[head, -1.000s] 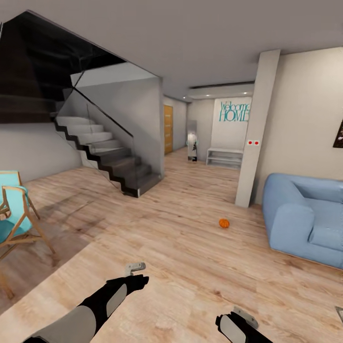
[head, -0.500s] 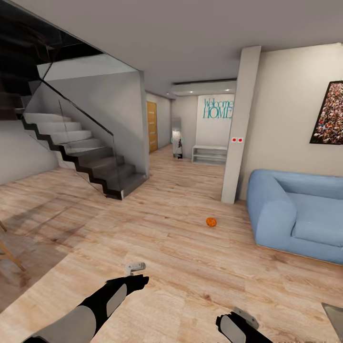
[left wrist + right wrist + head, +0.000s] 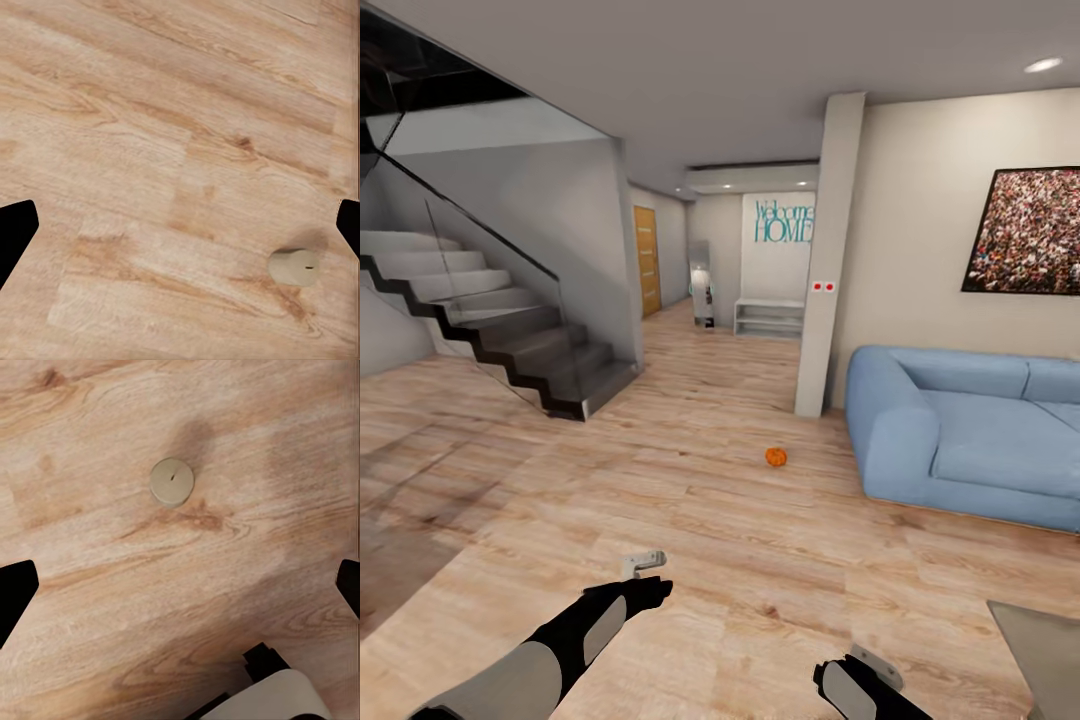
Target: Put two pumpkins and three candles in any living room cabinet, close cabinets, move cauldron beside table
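Left gripper [image 3: 180,225]: fingertips as dark wedges at both side edges of the left wrist view; jaws spread wide, grasping nothing; in the head view at lower left of centre.
Right gripper [image 3: 180,585]: fingertips likewise dark at both side edges of the right wrist view; jaws spread wide, empty; in the head view at the bottom edge, right of centre.
Candle, left wrist view [image 3: 293,266]: cream stub with dark wick dot, standing on the floor, near one fingertip, not touching it.
Candle, right wrist view [image 3: 172,481]: seen from above, round, on the floor, well apart from both fingertips; whether the same candle as above, cannot tell.
Floor [image 3: 690,500]: pale wood planks.
Pumpkin [image 3: 776,457]: small, orange, on the floor at centre of the head view, near the sofa's left arm.
Sofa [image 3: 970,440]: blue, at right, against the wall.
Table [image 3: 1040,650]: pale glossy corner at lower right.
Pillar [image 3: 822,260]: white, behind the pumpkin.
Stairs [image 3: 490,330]: grey, upper left, glass-sided.
Picture [image 3: 1025,232]: dark-framed, above the sofa.
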Robot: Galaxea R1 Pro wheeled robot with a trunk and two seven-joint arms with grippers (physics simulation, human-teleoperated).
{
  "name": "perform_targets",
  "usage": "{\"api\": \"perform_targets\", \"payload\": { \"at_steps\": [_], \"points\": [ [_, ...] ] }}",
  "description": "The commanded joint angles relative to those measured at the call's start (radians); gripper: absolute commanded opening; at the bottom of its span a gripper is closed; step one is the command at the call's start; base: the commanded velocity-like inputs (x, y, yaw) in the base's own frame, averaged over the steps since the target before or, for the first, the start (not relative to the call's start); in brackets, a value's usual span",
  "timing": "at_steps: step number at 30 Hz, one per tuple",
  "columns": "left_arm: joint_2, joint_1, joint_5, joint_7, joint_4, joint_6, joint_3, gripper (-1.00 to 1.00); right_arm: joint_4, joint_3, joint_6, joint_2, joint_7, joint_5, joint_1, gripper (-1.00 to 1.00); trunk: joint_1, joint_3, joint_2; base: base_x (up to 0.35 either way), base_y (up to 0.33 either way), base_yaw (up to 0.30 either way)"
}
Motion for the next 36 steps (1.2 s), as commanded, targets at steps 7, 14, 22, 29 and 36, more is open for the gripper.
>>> {"api": "perform_targets", "payload": {
  "at_steps": [7, 14, 22, 29, 36],
  "points": [
    [0.001, -0.001, 0.009, 0.005, -0.002, 0.003, -0.007, 1.00, -0.001, 0.007, 0.007, 0.000, -0.006, -0.002, -0.001, 1.00, 0.000, -0.009, -0.001, 0.018, 0.000, -0.214],
    [0.001, -0.001, 0.009, 0.005, -0.002, -0.002, -0.007, 1.00, -0.001, 0.007, 0.006, 0.000, -0.007, -0.002, -0.001, 1.00, 0.000, -0.018, -0.001, 0.241, 0.000, -0.193],
    [0.001, -0.001, 0.009, 0.005, -0.002, -0.004, -0.007, 1.00, -0.001, 0.008, 0.006, -0.001, -0.007, -0.001, -0.001, 1.00, 0.000, -0.028, -0.001, 0.164, 0.000, -0.172],
    [0.001, -0.001, 0.009, 0.005, -0.002, -0.004, -0.007, 1.00, -0.001, 0.008, 0.006, -0.001, -0.007, -0.001, -0.001, 1.00, 0.000, -0.038, -0.001, 0.019, 0.000, -0.181],
    [0.001, -0.001, 0.009, 0.005, -0.002, -0.004, -0.007, 1.00, -0.002, 0.008, 0.006, -0.001, -0.007, -0.001, -0.001, 1.00, 0.000, -0.046, -0.001, 0.134, -0.083, -0.138]
  ]
}}
